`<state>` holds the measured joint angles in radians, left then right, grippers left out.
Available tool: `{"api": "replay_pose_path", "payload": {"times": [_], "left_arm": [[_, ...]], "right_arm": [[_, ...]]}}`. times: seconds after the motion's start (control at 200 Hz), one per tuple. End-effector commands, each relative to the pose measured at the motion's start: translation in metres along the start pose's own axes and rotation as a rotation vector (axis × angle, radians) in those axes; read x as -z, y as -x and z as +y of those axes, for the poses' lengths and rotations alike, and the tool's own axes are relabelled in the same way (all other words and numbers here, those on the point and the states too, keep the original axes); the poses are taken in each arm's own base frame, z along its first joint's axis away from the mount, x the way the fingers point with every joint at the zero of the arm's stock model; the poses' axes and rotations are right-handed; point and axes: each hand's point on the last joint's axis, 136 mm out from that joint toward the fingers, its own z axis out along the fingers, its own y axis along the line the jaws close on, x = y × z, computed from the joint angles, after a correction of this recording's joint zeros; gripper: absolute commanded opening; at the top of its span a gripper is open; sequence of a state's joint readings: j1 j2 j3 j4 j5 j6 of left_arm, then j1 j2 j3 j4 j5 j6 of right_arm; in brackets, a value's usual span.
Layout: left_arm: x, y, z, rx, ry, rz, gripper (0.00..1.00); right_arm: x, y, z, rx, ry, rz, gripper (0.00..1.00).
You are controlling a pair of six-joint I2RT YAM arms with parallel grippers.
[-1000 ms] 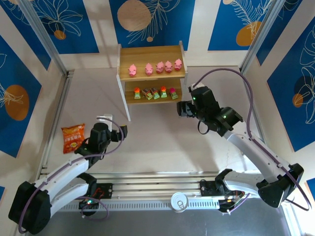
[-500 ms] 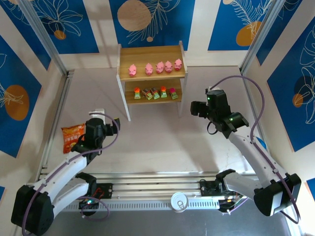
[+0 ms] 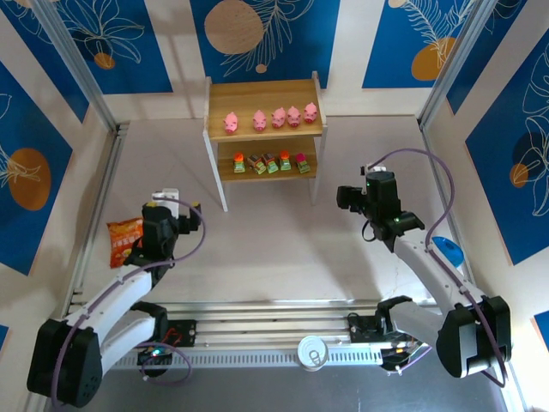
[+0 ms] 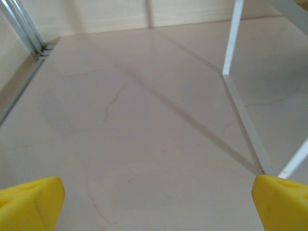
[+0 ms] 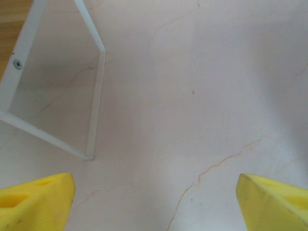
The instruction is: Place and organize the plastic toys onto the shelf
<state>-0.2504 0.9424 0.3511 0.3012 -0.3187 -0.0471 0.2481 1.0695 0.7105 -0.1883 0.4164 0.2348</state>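
The shelf (image 3: 265, 96) stands at the back middle of the table. Several pink pig toys (image 3: 279, 118) stand in a row on its top tier. Several blocky toys (image 3: 271, 162) with orange and red tops line the lower tier. My left gripper (image 3: 178, 203) is open over bare table, left of and nearer than the shelf. In the left wrist view its yellow fingertips (image 4: 30, 204) stand far apart with nothing between them, and a white shelf leg (image 4: 235, 43) rises ahead. My right gripper (image 3: 360, 190) is open to the right of the shelf, holding nothing. The right wrist view has the shelf's white side frame (image 5: 95, 96) at the left.
An orange snack bag (image 3: 124, 239) lies just left of my left arm. A blue bowl (image 3: 446, 251) sits by the right arm's forearm. A white round lid (image 3: 313, 352) rests on the front rail. A metal rail (image 3: 93, 206) borders the table's left side.
My right gripper has drawn back to the right, away from the shelf's lower tier. My left gripper has swung left and a little farther back, toward the snack bag. The toys have not moved.
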Motion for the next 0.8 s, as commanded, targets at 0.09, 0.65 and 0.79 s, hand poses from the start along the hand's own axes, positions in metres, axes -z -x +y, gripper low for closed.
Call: {"api": "replay_pose_path", "payload": {"times": [0.09, 0.65, 0.79], "left_arm": [[-0.017, 0.006, 0.001, -0.084, -0.032, -0.111, 1.00], [-0.064, -0.023, 0.003, 0.046, -0.235, -0.143, 1.00], [-0.069, -0.030, -0.003, 0.045, -0.280, -0.131, 1.00]], "right_arm": [[-0.014, 0.015, -0.004, 0.054, 0.042, -0.184, 0.87], [-0.051, 0.000, -0.021, 0.054, 0.101, -0.248, 0.84], [-0.058, 0.000, -0.021, 0.060, 0.121, -0.264, 0.84]]}}
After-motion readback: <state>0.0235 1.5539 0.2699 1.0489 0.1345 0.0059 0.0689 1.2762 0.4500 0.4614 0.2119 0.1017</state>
